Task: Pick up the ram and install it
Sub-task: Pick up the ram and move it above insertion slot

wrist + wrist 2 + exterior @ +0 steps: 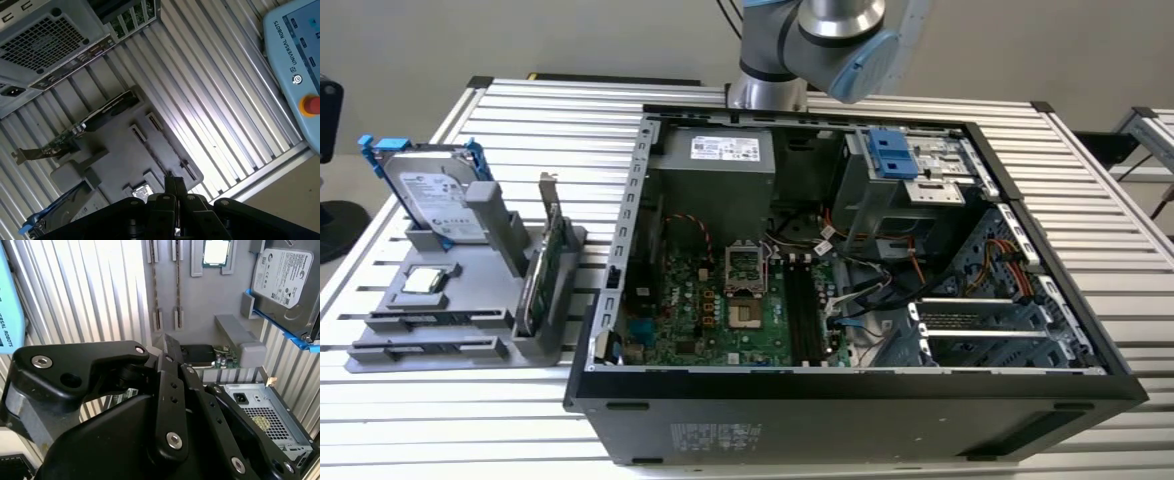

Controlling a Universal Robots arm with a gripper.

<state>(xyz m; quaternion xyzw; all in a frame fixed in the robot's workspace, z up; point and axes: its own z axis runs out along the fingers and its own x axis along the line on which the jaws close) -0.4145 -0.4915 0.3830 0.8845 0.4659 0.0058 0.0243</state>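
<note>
**Work scene, arm above the parts holder.** A slatted metal table [520,110] bears two containers.

On the exterior view's left stands a grey holder [480,300]. It keeps:
- a hard drive [434,195] in a blue bracket, propped upright at the far end;
- a processor chip [427,282], lying flat in a square recess;
- a green card [547,265] with a metal bracket, standing on edge along the side nearest the case;
- the ram [177,285], a thin stick seated on edge in a narrow slot at the holder's near end, just beside the chip;
- a second stick [153,285] that seems to lie in the neighbouring slot, parallel to the first.

On the exterior view's right is an open computer case [854,400]. It holds a motherboard [720,310] on its floor, a power supply [720,150] against the far wall, and loose cables [854,260]. Long black memory slots [803,310] run along the board beside the processor socket.

The arm [834,40] enters from the far edge of the table. In both wrist views the gripper [173,181] hangs above the holder – clear of it, touching nothing. Its two black fingers [170,390] are pressed together at the tips with nothing between them.

A control pendant [295,60] lies at the table's edge in the first wrist view.
</note>
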